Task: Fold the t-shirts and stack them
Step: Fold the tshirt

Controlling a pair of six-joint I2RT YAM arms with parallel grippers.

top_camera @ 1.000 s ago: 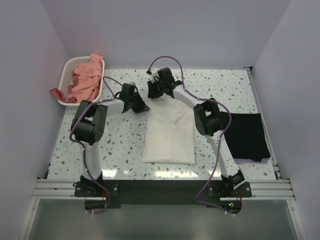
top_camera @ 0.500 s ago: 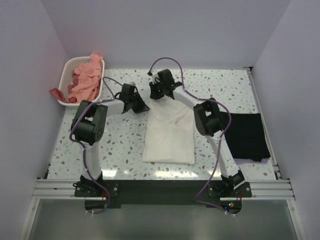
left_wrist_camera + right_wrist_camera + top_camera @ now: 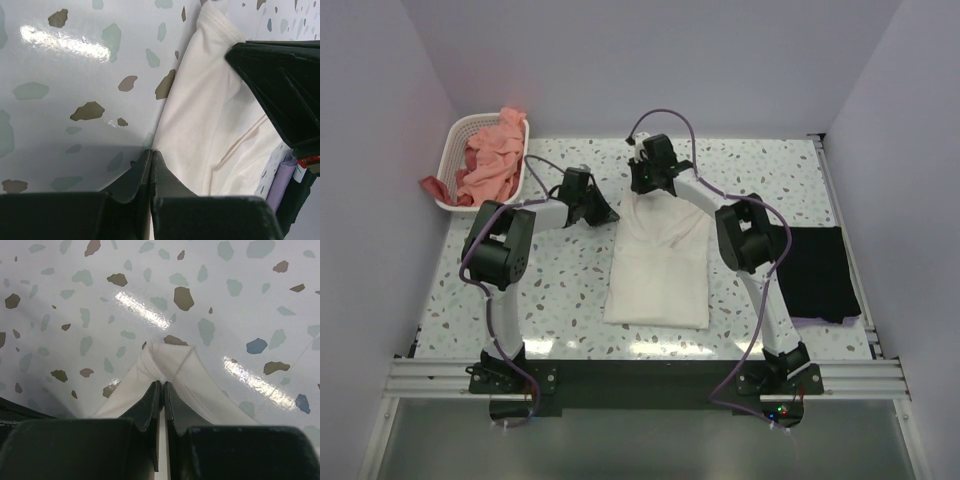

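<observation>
table (image 3: 560, 290): glossy white terrazzo with grey and brown flecks; glare streaks are seen in both wrist views.
cream-white t-shirt (image 3: 658, 275): soft matte cloth, laid at table centre as a long rectangle. The near hem is straight, the far end is narrowed and creased.
right gripper (image 3: 163, 384): black fingers are pressed together on the far tip of the cream-white t-shirt. The cloth is puckered into a small peak at the tips.
left gripper (image 3: 151, 152): black fingers are closed tip to tip at the shirt's left edge, towards its far end. Whether cloth is caught cannot be told.
black t-shirt (image 3: 815, 268): flat matte square, laid on the right side of the table.
lilac t-shirt (image 3: 808, 323): only a thin strip is shown, under the black t-shirt's near edge.
salmon-pink t-shirts (image 3: 488, 160): crumpled heap piled in the basket, with one piece hung over its left side.
basket (image 3: 460, 128): white perforated plastic, a rounded rectangle set in the far-left corner by the left wall.
edges: the cream hem lies near the table's near edge; the black t-shirt lies near the right edge.
open room: bare terrazzo is seen between the cream-white t-shirt and the basket. The strip between the cream and black shirts is crossed by the right arm (image 3: 750, 240).
walls (image 3: 650, 60): plain and pale, closing the left, far and right sides.
</observation>
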